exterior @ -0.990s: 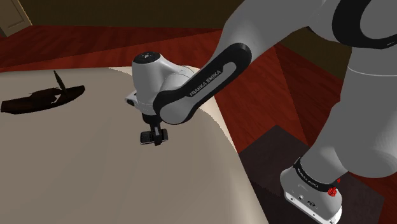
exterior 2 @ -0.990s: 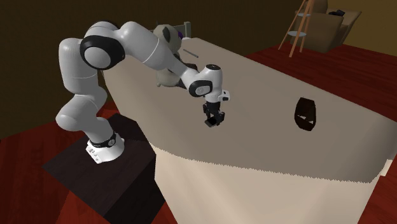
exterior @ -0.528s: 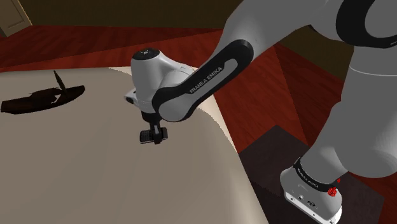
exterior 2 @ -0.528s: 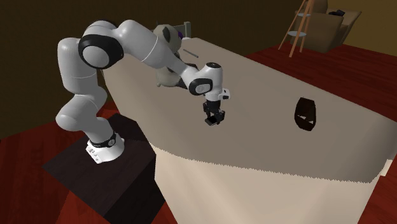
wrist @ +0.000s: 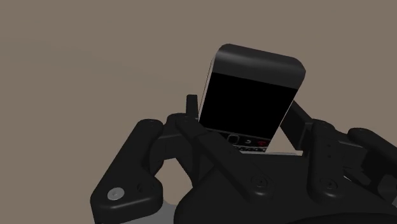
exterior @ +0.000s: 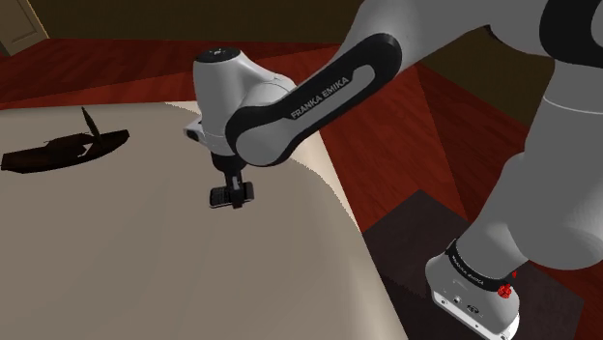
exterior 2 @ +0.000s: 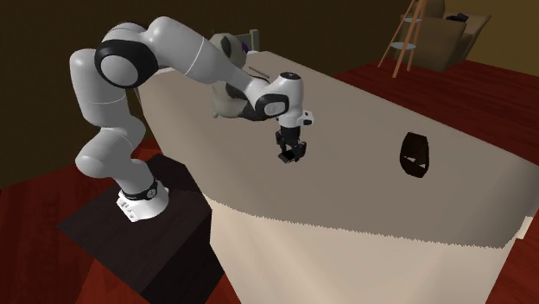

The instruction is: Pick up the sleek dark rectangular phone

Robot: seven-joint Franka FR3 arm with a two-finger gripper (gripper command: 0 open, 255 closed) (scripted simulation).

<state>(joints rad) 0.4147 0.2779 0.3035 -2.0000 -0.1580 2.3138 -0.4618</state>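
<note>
Phone [wrist: 251,95] sat clamped between the gripper's [wrist: 245,127] two fingers [wrist: 191,109], black screen toward the wrist camera, over the beige table [exterior: 145,280]. In the shoulder view the gripper [exterior: 232,196] hung at centre frame, near the table's right edge. At mid left lay a dark shallow object [exterior: 63,150] with a thin stick [exterior: 91,120] rising from it. Whether it held anything could not be told. A brown box [exterior 2: 436,43] stood in the second exterior view's upper right.
</note>
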